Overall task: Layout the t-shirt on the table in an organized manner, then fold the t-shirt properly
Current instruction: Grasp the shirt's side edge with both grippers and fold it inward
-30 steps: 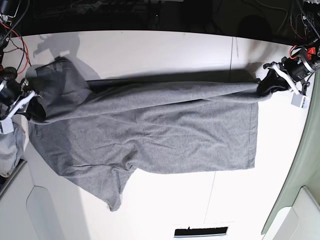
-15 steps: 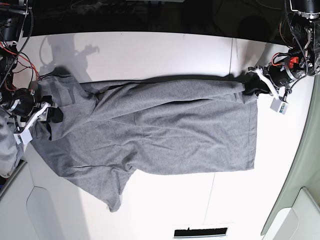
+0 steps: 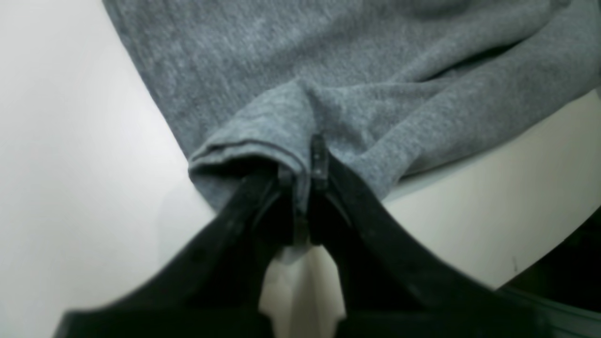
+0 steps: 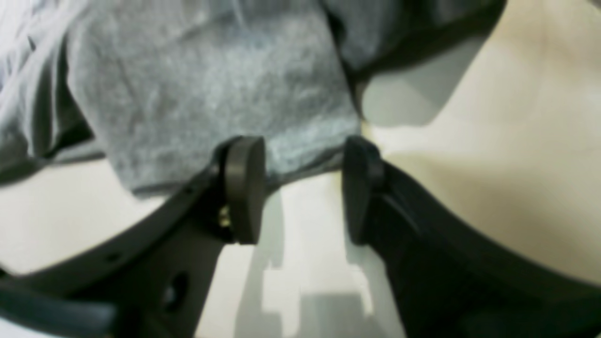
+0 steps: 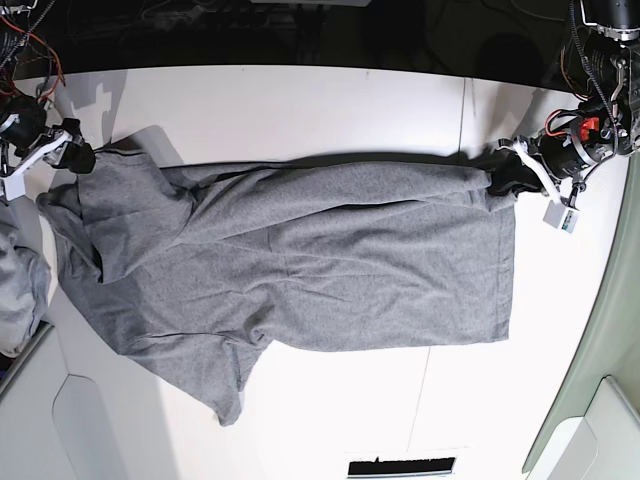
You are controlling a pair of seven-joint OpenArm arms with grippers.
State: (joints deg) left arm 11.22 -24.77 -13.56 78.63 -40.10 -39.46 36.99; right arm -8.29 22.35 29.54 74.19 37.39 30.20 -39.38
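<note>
Released since 1 second back: right gripper (image 4: 300, 188), then pinching the shoulder end of the t-shirt (image 5: 300, 270), now with jaws apart and nothing between them, shifted up toward the far-left corner of the table (image 5: 300, 100) in the base view. Shoulder end of the cloth dropped and spread flatter there; hem end barely shifted.

Nearest in the base view: 1 short sleeve hanging out toward the near table edge, left of centre, pointing down-left. Beyond it, the grey body lying flat on the white top, long axis running left to right across the table, hem to the right, shoulders and neck to the left. Heather-grey, plain, smooth over the lower half, with a long diagonal ridge of slack cloth along the far edge and bunched folds at the left end.

Farther right: left gripper (image 5: 515, 175) clamped tight on the far hem corner, jaws together on a doubled fold of fabric, seen closely in the left wrist view (image 3: 300, 173). Hem corner lifted and drawn to a point there.

Right wrist view: open fingers (image 4: 244, 188) straddling a cloth edge resting on the table, not pinching it.

Lighter grey cloth pile (image 5: 15, 290) at the left edge, just beside the shirt.
</note>
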